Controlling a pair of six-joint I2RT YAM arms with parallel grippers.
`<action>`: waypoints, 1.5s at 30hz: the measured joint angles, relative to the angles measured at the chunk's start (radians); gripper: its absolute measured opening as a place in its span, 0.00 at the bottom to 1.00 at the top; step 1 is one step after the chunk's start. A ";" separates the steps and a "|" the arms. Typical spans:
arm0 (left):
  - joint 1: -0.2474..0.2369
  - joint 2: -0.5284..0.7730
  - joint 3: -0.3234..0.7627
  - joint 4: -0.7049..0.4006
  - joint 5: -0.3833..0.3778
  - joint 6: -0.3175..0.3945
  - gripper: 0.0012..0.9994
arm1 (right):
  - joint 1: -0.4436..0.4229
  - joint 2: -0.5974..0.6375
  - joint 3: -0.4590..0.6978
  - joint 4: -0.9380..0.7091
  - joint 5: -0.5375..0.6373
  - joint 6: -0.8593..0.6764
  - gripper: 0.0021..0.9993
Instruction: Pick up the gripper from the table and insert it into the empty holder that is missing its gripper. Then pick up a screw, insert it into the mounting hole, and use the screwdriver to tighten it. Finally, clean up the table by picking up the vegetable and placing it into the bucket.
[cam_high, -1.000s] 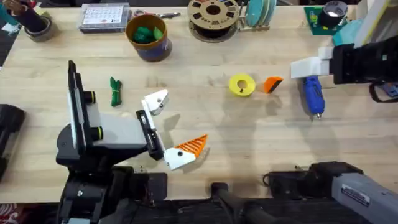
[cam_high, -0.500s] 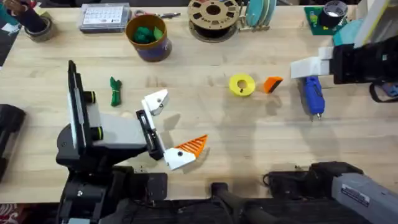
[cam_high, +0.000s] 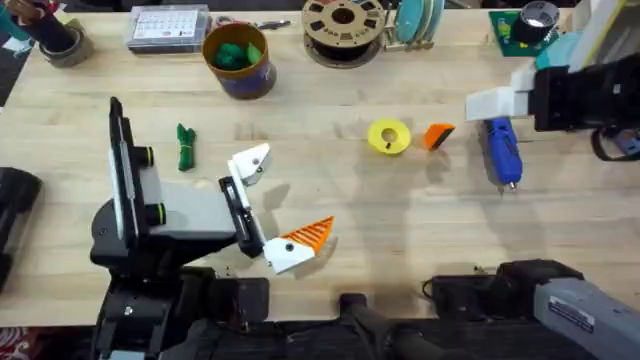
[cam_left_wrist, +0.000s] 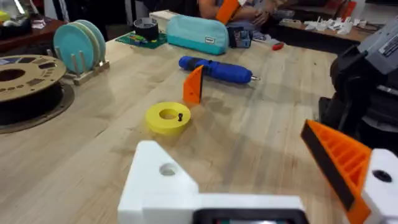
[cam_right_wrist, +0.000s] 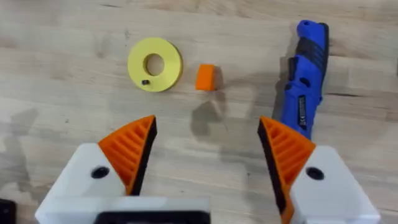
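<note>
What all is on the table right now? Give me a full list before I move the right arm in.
gripper: 1, orange, loose beside the yellow ring
yellow ring: 1, yellow, mid-table, a small black screw on it
screwdriver: 1, blue, lying right of the orange piece
vegetable: 1, dark green, left side
bucket: 1, blue-purple with yellow rim, far left-centre, green lumps inside
filament spool: 1, brown, far edge
plastic case: 1, clear with a white label sheet, far left
teal pouch: 1, far right
holder: 1, white, left arm's bare finger mount
left gripper: one orange pad fitted, open
right gripper: two orange pads, open, above the table
</note>
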 joint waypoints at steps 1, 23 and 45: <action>0.000 0.000 0.000 0.000 0.000 0.000 0.99 | 0.008 0.000 0.002 0.001 0.000 0.017 1.00; 0.000 0.000 0.000 -0.001 0.002 0.000 0.99 | 0.124 0.244 0.099 -0.128 0.190 0.165 1.00; 0.000 0.000 0.000 -0.001 0.002 0.000 0.99 | 0.161 0.523 0.062 0.043 0.157 0.185 1.00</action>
